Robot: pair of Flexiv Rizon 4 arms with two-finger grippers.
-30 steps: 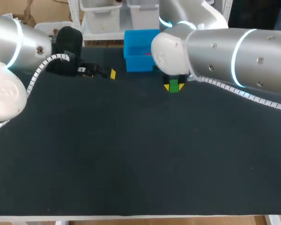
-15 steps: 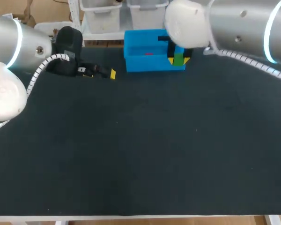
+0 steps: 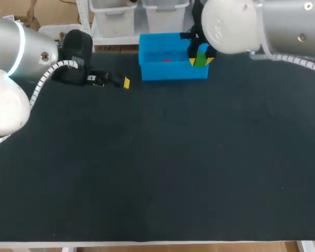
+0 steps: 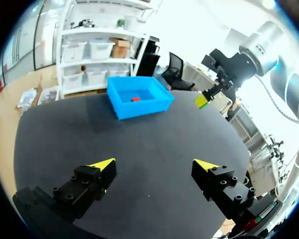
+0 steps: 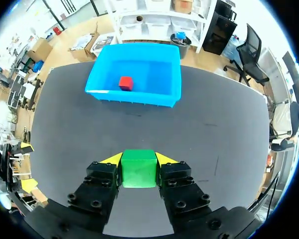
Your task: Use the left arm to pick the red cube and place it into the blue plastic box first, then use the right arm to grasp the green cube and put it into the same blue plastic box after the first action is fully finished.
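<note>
The blue plastic box point(image 3: 147, 70) stands at the table's far edge, and the red cube point(image 3: 167, 60) lies inside it, also seen as red cube point(image 5: 125, 83) in box point(image 5: 169, 87) and red cube point(image 4: 135, 99) in box point(image 4: 120, 107). My right gripper point(image 3: 200, 59) hangs in the air at the box's right end, shut on the green cube point(image 3: 201, 58). In the right wrist view the green cube point(image 5: 139, 168) sits clamped in my right gripper point(image 5: 138, 162), with the box ahead. My left gripper point(image 3: 115, 81) rests open at the far left, left of the box. Its fingers point(image 4: 103, 166) hold nothing.
The dark table mat point(image 3: 157, 168) stretches from the box to the near edge. My right arm's gripper with the green cube point(image 4: 202, 100) shows in the left wrist view, raised to the right of the box.
My right arm lifted the green cube off the table and carried it up and back to the box's right end. The left arm has not moved.
</note>
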